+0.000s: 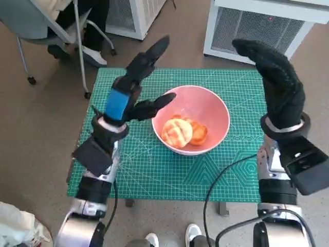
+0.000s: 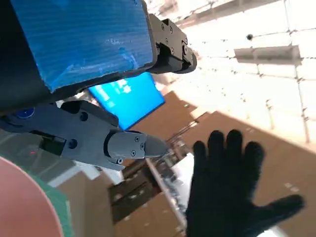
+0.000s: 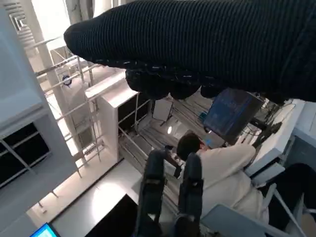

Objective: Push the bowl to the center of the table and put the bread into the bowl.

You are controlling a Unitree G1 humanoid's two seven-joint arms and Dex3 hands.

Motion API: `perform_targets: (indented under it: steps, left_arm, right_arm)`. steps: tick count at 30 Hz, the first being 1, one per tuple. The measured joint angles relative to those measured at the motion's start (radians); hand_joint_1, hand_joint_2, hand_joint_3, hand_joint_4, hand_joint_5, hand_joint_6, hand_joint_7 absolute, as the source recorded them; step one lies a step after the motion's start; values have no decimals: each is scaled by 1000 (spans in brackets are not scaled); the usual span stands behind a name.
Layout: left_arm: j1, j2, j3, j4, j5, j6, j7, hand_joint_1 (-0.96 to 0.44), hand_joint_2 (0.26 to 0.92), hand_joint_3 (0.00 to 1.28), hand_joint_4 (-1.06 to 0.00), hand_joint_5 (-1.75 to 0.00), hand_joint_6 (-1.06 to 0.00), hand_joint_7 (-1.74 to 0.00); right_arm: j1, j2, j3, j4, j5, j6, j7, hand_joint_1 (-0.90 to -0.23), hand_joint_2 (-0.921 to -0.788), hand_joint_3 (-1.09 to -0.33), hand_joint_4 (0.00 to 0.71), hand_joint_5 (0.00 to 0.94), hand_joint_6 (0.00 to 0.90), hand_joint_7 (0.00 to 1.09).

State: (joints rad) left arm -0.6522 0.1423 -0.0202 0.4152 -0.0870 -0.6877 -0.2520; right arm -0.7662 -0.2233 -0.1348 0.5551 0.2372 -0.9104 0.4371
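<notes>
A pink bowl (image 1: 213, 110) stands near the middle of the green mat (image 1: 154, 170), holding a golden bread roll (image 1: 177, 131) with an orange piece beside it. My left hand (image 1: 134, 92) is raised just left of the bowl, fingers spread and holding nothing, one finger reaching over the rim. My right hand (image 1: 275, 80) is lifted to the right of the bowl, fingers curved and close together, empty. The left wrist view shows the bowl's pink edge (image 2: 22, 202) and the gloved right hand (image 2: 232, 192) open. The right wrist view catches the glove (image 3: 207, 44) and the left hand's fingers (image 3: 170, 187).
A chair (image 1: 46, 31) with a seated person's legs stands at the back left. White grilled units (image 1: 252, 28) stand behind the table. A black cable (image 1: 221, 180) crosses the mat's front right. A person sits at a screen in the right wrist view (image 3: 217, 173).
</notes>
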Motion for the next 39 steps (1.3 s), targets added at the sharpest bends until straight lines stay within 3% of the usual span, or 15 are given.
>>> perform_targets:
  steps: [17, 22, 26, 39]
  left_arm:
    - [20, -28, 22, -72, -14, -17, 11, -445, 921, 382, -289, -1, -290, -169]
    - [20, -28, 30, -72, -10, -23, 14, -451, 921, 384, -286, -1, -213, -321]
    - [20, -28, 34, -72, -17, -22, 10, -451, 921, 381, -283, 0, -160, -425]
    - [20, -29, 36, -74, -37, -11, -3, -457, 921, 376, -259, 0, -127, -483]
  right_arm:
    - [-19, 3, 0, -31, -6, 56, -44, -541, -921, -735, 287, 1, 212, 278]
    - [-20, 4, 1, -52, -11, 68, -59, -542, -921, -736, 291, 3, 212, 275]
    - [-21, 4, 2, -63, -31, 71, -74, -541, -921, -736, 291, 2, 208, 271]
    - [-22, 4, 5, -77, -44, 81, -83, -539, -921, -735, 287, 0, 207, 262]
